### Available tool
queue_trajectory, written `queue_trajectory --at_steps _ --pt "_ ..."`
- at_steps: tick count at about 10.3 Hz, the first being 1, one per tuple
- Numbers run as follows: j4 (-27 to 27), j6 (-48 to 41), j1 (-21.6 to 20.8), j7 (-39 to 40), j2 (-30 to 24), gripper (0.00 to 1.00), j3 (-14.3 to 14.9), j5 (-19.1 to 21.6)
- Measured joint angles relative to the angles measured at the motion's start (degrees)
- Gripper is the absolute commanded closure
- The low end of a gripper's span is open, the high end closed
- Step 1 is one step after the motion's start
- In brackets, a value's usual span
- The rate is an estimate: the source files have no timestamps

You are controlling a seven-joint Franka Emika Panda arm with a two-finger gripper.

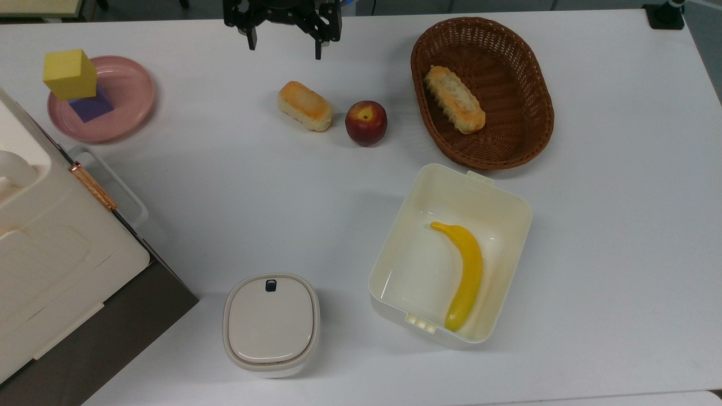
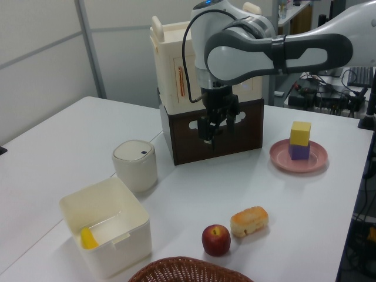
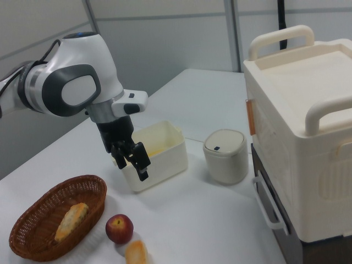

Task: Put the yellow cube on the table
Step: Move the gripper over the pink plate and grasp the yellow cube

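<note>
The yellow cube [image 1: 70,73] is a plain matte block with sharp edges; it sits stacked on a purple cube [image 1: 91,105] of like size, and both stand on a round, glossy pink plate [image 1: 132,93] near the top view's left edge; in the left view the same stack [image 2: 301,133] stands at the right, on the plate [image 2: 314,160]. The tabletop [image 1: 237,186] is a broad, smooth white sheet; on it lie a golden-brown oblong bread roll [image 1: 304,106] and, just beside it, a red, shiny apple [image 1: 366,123]. An oval basket [image 1: 524,129] of woven brown wicker holds a second, ridged pastry [image 1: 454,99]. A cream plastic box [image 1: 496,197] with rounded corners holds a long, smooth yellow banana [image 1: 466,270]; near it stands a small rounded off-white bin [image 1: 271,324] with a flat lid; a large cream case [image 1: 39,237] with a copper-coloured latch sits on a dark base at the top view's left.

The tool [image 1: 285,49] is black and hangs from a white and grey arm [image 2: 258,50]; its two fingers are spread apart with nothing between them; it hovers above the tabletop, touching nothing, well apart from the yellow cube; in the right view the tool [image 3: 136,163] hangs in front of the cream box.
</note>
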State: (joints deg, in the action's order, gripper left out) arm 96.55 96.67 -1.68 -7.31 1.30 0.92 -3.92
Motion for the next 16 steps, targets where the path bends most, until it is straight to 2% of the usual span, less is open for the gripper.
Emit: queue_trajectory --at_steps 5,8,11,14,15,16 --pt "-0.01 -0.12 0.14 0.59 -0.06 0.0 0.85 0.0" --pt "-0.01 -0.25 3.5 8.81 -0.26 0.0 1.11 0.0" --pt "-0.01 -0.28 10.7 19.97 -0.31 0.0 1.36 -0.02" --pt "0.19 -0.27 23.15 38.95 0.44 0.0 1.74 -0.14" --pt "0.22 0.93 26.85 42.98 1.68 0.0 1.85 -0.19" --pt "0.52 2.88 29.57 45.81 3.24 0.0 1.92 -1.97"
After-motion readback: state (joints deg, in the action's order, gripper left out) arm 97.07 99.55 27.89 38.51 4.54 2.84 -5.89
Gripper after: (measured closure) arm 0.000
